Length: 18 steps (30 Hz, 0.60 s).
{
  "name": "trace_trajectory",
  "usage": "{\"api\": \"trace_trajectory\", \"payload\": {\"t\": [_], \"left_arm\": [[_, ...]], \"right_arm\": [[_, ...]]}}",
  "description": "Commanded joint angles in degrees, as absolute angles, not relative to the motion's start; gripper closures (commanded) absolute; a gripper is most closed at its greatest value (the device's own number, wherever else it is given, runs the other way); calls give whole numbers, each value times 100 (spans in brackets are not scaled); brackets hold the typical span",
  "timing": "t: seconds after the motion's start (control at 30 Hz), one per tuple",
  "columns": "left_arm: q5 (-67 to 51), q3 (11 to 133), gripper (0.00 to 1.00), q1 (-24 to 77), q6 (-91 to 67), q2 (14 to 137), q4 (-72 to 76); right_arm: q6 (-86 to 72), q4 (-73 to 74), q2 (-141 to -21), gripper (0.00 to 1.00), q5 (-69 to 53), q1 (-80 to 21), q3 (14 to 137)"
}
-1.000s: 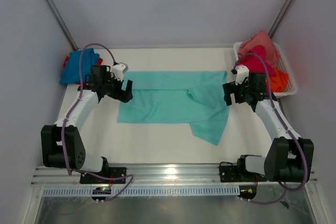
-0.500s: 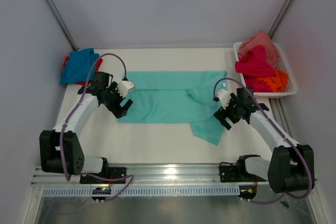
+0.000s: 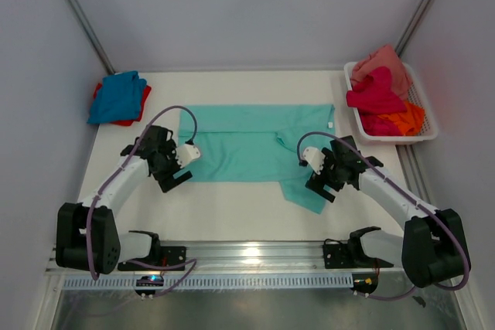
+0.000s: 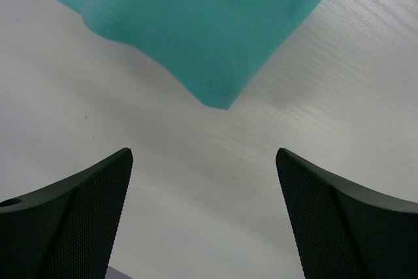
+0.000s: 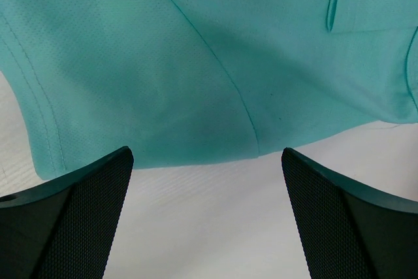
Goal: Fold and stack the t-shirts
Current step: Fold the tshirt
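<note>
No text, brand, number or sign can be read in any view. The teal shirt (image 3: 247,144) has a small white spot (image 3: 332,124) at its far right edge, too small to tell if it carries print. The wrist views show only plain cloth and bare table, no lettering.

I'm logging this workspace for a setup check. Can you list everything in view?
mint-teal t-shirt: one, mint-teal, spread mid-table
blue t-shirt: one, blue, far left corner, atop the red one
red t-shirt: one, red, under the blue
basket: one, white, far right edge
salmon pink t-shirt, magenta t-shirt, orange t-shirt: one each, in the basket
table: one, white
left end effector: black, open, near the mint-teal shirt's left corner
right end effector: black, open, at its near right hem
</note>
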<state>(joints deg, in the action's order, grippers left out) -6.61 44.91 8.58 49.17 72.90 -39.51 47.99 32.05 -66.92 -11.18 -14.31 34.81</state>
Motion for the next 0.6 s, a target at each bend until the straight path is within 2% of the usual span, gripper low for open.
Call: {"api": "trace_trajectory", "payload": {"t": [0.0, 0.27, 0.57], "left_arm": [[-562, 4395, 8, 888, 5133, 7295, -3648], [-553, 4403, 12, 940, 4966, 7576, -3349], [-738, 4509, 13, 975, 4658, 7725, -3217]], "right_arm": [[4860, 3191, -6627, 1, -1081, -1512, 3577], [4939, 3603, -6575, 1, -1090, -1661, 3621], [5027, 4262, -5767, 1, -1406, -2029, 3621]]}}
